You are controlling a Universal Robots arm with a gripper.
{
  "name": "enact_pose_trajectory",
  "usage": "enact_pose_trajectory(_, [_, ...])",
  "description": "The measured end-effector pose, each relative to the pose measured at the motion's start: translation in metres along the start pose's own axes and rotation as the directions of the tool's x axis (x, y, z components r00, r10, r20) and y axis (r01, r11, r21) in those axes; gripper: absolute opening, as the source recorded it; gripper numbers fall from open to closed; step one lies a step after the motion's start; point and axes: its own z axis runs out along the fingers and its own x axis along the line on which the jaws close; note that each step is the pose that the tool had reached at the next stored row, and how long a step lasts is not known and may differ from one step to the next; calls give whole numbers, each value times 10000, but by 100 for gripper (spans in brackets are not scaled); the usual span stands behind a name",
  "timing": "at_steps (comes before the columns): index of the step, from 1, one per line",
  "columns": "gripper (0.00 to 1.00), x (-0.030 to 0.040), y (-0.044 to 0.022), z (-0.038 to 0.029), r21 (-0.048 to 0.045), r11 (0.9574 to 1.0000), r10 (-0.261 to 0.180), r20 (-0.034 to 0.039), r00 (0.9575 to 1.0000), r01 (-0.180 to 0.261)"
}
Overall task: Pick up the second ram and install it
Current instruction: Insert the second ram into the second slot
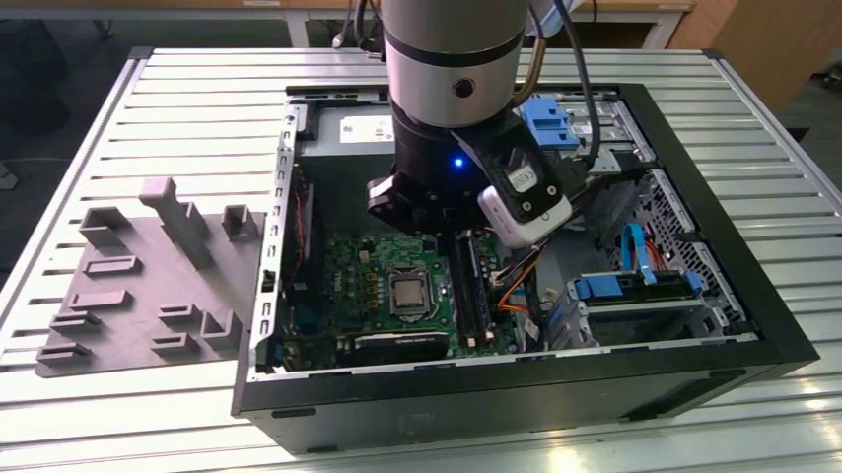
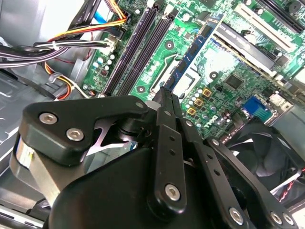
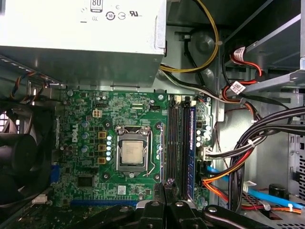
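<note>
Second ram [image 3: 192, 148]: long, narrow, dark-blue memory stick.
I am seeing it standing on edge alongside the long black slots [image 3: 174, 143].

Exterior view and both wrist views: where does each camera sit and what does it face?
Exterior view: off the arm, looking down at the open computer case; the arm shows.
First wrist view: on the wrist, facing the motherboard squarely; gripper shows.
Second wrist view: on the wrist, slanting past the gripper to the motherboard.
Shared: all three show the motherboard.

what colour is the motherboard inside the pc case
Green: the flat motherboard circuit board shows best in the first wrist view.
</note>
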Motion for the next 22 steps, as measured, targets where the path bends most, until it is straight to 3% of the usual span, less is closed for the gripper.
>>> enact_pose_trajectory(22, [12, 4, -2, 66, 1, 10000, 22, 1, 10000, -22])
